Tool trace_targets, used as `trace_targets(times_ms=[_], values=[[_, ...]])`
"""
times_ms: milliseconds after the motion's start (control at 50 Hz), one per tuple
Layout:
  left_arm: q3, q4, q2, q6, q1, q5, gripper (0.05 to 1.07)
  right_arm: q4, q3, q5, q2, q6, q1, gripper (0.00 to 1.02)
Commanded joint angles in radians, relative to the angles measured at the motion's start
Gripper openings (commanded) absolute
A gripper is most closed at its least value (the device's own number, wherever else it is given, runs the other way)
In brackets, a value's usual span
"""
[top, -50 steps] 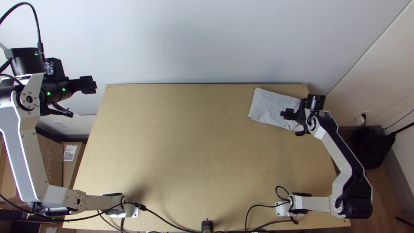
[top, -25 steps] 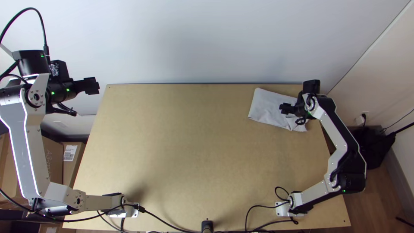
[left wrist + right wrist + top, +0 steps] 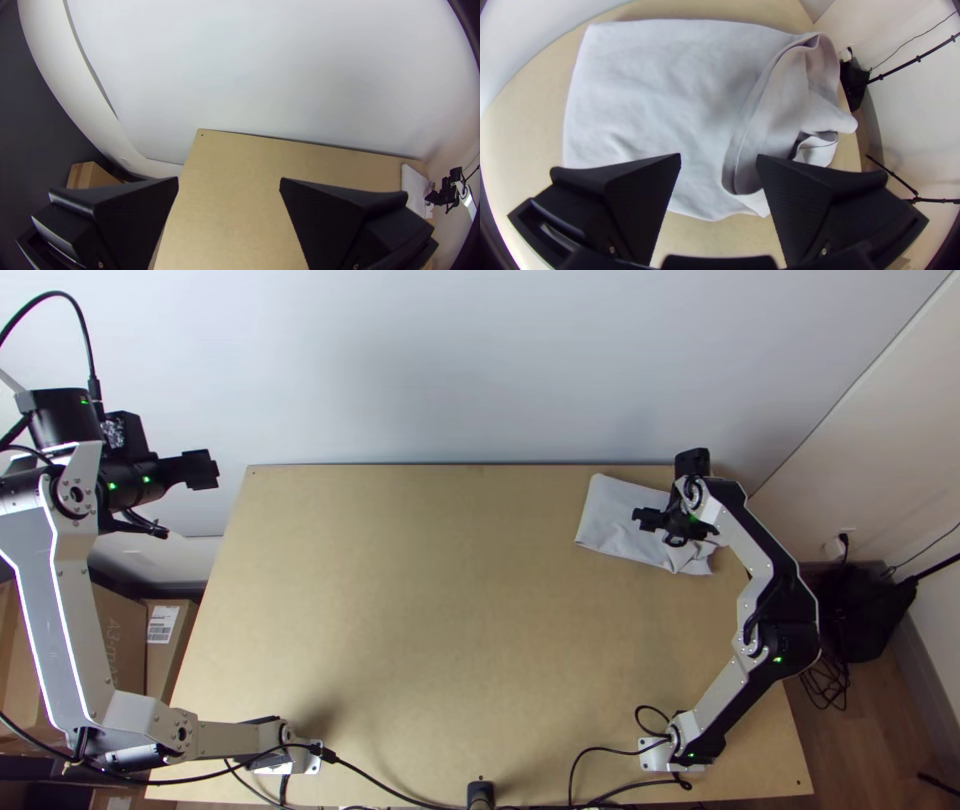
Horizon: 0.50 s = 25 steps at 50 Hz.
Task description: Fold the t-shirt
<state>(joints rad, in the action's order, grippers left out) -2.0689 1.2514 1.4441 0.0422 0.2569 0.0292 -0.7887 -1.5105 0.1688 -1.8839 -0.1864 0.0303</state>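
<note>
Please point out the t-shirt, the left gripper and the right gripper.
T-shirt (image 3: 665,85): right wrist view, on its flatter part.
Left gripper (image 3: 229,178): left wrist view, midway between its fingertips.
Right gripper (image 3: 719,155): right wrist view, midway between its fingertips.

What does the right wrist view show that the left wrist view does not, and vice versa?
Right wrist view: the curled-over flap and rumpled end of the pale grey fabric t-shirt, plus a black bag-like object.

Left wrist view: the left gripper, its wide flat black fingers apart, and a brown cardboard box.

Both: the shirt, light wooden table and black right gripper.
</note>
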Motion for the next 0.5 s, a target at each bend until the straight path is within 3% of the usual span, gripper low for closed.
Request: trace_targets(times_ms=[0, 100, 240, 320, 440, 480], values=[[0.01, -0.012, -0.008, 0.019, 0.025, -0.029, 1.03, -0.015, -0.025, 0.026, -0.03, -0.019, 0.008, 0.69], [0.01, -0.017, -0.007, 0.019, 0.028, -0.031, 1.03, -0.02, -0.03, 0.035, -0.05, -0.019, 0.016, 0.7], [0.009, -0.033, -0.007, 0.028, 0.028, -0.031, 1.03, -0.02, -0.03, 0.097, -0.083, -0.008, 0.031, 0.7], [0.006, -0.037, -0.007, 0.03, 0.028, -0.031, 1.03, -0.034, -0.028, 0.13, -0.101, -0.001, 0.039, 0.83], [0.001, -0.037, -0.007, 0.035, 0.036, -0.031, 1.03, -0.038, -0.025, 0.149, -0.113, 0.007, 0.049, 0.86], [0.0, -0.038, -0.007, 0.036, 0.038, -0.031, 1.03, -0.04, -0.025, 0.184, -0.115, 0.01, 0.056, 0.87]])
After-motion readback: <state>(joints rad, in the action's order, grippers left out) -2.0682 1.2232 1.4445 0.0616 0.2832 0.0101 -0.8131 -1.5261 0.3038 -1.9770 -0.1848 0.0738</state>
